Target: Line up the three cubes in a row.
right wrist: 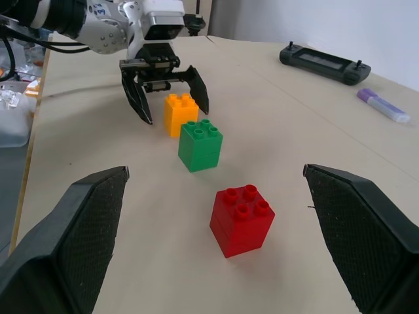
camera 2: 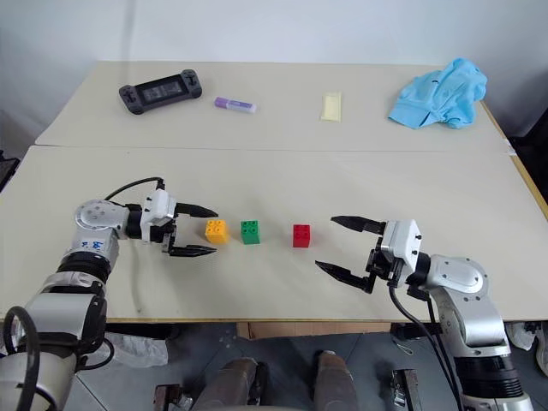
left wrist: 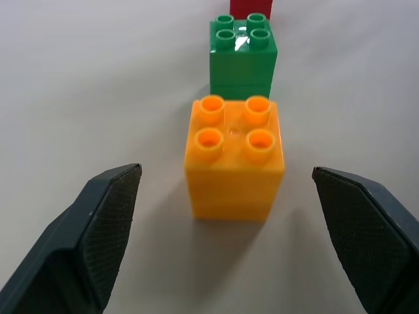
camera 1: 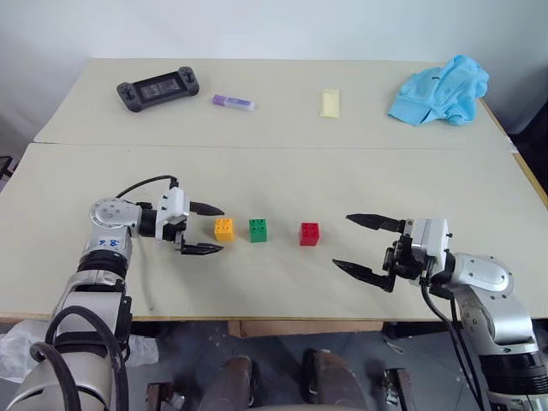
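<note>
Three studded cubes stand in a row on the near table: orange cube (camera 1: 223, 229), green cube (camera 1: 258, 229) and red cube (camera 1: 309, 234). My left gripper (camera 1: 205, 229) is open just left of the orange cube, its fingertips (left wrist: 111, 216) either side of the cube's near end without touching it. In the left wrist view the orange cube (left wrist: 235, 156), green cube (left wrist: 243, 56) and red cube (left wrist: 251, 8) stand one behind another. To the right of the red cube my right gripper (camera 1: 358, 242) is open and holds nothing; its wrist view faces the red cube (right wrist: 241, 220) and green cube (right wrist: 200, 145).
On the far table lie a black game controller (camera 1: 158, 88), a purple tube (camera 1: 233, 103), a pale yellow packet (camera 1: 330, 104) and a crumpled blue cloth (camera 1: 440, 90). A seam (camera 1: 257, 145) divides the two tables. The near table's front edge (camera 1: 257, 318) runs just below the grippers.
</note>
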`<state>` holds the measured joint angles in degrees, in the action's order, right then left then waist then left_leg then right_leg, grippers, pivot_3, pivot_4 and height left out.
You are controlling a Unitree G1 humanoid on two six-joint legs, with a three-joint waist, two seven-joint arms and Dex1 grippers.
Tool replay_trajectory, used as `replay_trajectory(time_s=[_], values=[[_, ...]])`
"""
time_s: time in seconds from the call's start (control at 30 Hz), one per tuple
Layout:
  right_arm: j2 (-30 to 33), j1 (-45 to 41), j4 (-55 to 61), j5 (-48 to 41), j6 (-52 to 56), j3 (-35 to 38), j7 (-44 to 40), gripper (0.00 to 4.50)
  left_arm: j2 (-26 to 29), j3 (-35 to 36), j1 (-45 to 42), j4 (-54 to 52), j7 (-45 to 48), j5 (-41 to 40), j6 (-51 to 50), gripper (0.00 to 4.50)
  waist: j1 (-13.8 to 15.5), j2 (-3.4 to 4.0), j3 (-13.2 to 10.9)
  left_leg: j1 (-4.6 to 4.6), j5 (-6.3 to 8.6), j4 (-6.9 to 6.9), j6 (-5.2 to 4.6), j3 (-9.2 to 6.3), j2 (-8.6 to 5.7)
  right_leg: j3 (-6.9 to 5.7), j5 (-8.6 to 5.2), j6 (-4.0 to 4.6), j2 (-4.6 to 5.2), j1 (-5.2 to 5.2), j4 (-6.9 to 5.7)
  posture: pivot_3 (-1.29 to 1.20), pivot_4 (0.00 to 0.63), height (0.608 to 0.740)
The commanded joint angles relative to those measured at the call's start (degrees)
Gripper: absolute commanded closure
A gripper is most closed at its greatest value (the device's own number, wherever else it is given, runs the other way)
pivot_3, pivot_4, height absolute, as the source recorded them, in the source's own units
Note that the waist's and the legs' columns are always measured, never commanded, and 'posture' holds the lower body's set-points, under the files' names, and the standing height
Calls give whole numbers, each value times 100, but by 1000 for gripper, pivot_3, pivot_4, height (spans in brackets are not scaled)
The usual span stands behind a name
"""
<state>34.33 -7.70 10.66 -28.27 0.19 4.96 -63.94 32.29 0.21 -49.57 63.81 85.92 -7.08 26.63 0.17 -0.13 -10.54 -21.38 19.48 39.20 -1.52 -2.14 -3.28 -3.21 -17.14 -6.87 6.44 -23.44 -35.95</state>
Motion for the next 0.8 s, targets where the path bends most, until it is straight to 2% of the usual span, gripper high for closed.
replay_trajectory(time_s=[0.03,0.17,0.3,0.4,0.5,0.67,0.8], values=[[47,-32,49,-48,-11,48,-21,0,100,139,-103,-158,89,-119,-10,58,-4,0,0,0,0,0,0,0,0,0,0,0,0,0,0,0,150,740],[104,-22,85,-59,9,55,-83,0,384,265,0,-363,171,-191,-66,58,-24,0,0,0,0,0,0,0,2,0,0,0,-1,-2,0,0,150,740],[416,-84,40,-150,-5,245,-376,0,1085,537,558,-1143,396,-497,-128,58,-43,1,0,0,0,-3,1,2,6,6,0,0,1,-5,0,0,150,740],[840,-269,-112,-213,61,296,-810,0,1648,949,1217,-1929,171,-896,-627,58,-65,1,0,1,1,-6,2,6,12,18,0,0,13,-8,3,0,150,740],[1063,-646,-384,-290,166,293,-1041,0,1970,1107,1882,-2830,51,-1181,-1359,58,-27,2,0,1,2,-4,2,1,16,32,0,1,19,-3,7,0,150,740],[1176,-1258,-880,-222,257,199,-1384,0,2145,1446,2538,-4036,-393,-1408,-1829,58,77,2,-1,0,2,1,2,-23,13,44,-1,3,27,12,15,0,150,740],[1177,-1481,-1153,-60,185,85,-1578,0,2241,1588,2733,-4133,-783,-1245,-1839,58,88,2,-1,-4,4,-4,6,-25,14,44,-2,6,24,5,17,0,150,740]])
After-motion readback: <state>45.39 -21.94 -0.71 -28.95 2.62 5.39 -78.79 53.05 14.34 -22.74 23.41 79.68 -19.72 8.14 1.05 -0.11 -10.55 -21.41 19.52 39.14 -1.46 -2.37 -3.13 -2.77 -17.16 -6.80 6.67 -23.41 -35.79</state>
